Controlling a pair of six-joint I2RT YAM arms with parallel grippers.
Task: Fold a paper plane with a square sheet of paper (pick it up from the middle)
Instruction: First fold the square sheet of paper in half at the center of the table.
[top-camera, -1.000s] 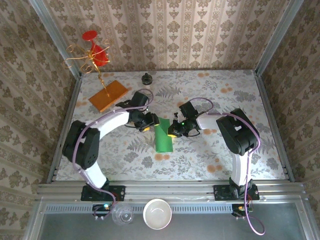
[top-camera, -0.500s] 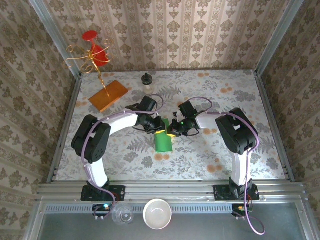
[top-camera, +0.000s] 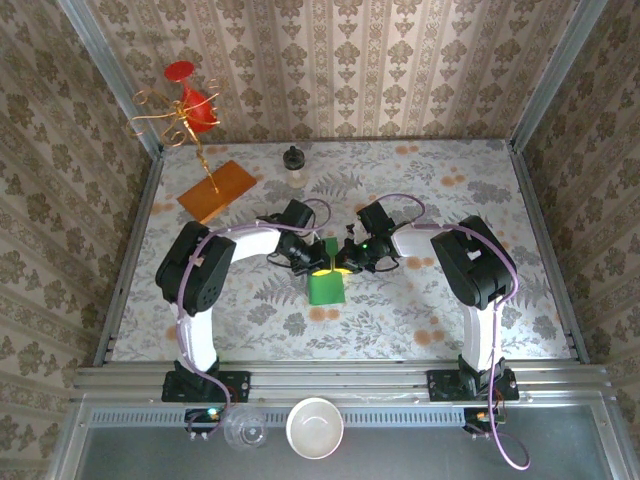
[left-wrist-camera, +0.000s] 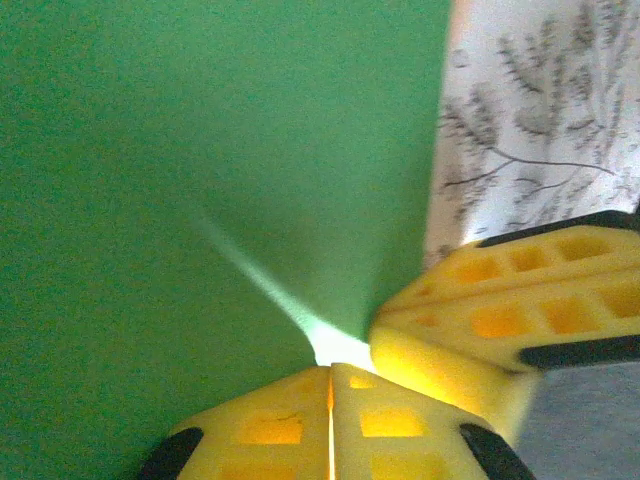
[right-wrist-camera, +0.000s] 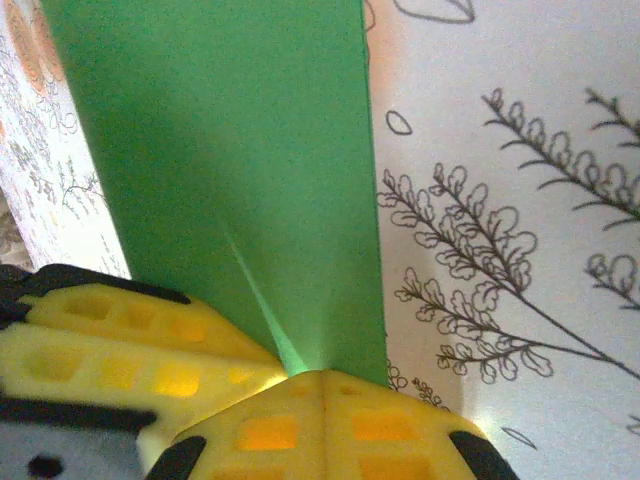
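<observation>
square sheet of paper (top-camera: 326, 287): folded narrow, centre of surface (top-camera: 450, 300)
left end effector (top-camera: 316, 263): shut halfway along its length, just left of the right one
right end effector (top-camera: 343, 264): shut at the sheet's right side, halfway along

From where I stand, nothing can be read: no words, numbers or brand marks. The tabletop (top-camera: 450, 300) bears only printed leaves and flowers, and the square sheet of paper (top-camera: 326, 287) is plain green.

One green paper sheet (top-camera: 326, 286), one orange board (top-camera: 218, 190), one white bowl (top-camera: 315, 428), one glass (top-camera: 245, 428).
</observation>
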